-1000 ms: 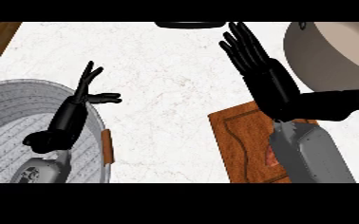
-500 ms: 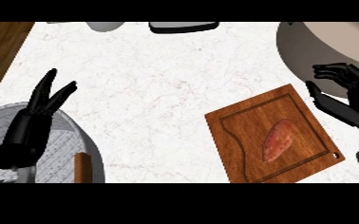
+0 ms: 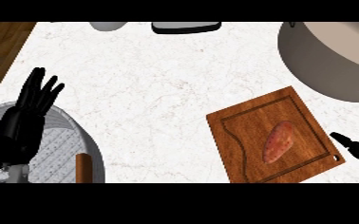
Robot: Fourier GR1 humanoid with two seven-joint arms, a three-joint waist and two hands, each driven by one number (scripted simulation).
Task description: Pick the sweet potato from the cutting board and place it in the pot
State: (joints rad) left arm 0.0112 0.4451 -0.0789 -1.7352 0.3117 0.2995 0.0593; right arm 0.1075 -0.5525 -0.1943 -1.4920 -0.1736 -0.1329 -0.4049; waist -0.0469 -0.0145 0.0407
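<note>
An orange-red sweet potato lies on the wooden cutting board at the lower right of the counter. The large grey pot sits at the upper right, partly cut off by the view's edge. My left hand rests at the far left with fingers straight and spread, pointing up, holding nothing. Of my right hand only a fingertip or two shows at the right edge, just right of the board and apart from the sweet potato.
A grey round pan with a wooden handle lies at the lower left under my left hand. A dark object and a grey bowl sit at the counter's far edge. Wooden floor shows at the upper left.
The right hand has slid further right and down, almost out of view. The right arm moved away, so the board and sweet potato now show fully. The left hand stays open at the left.
</note>
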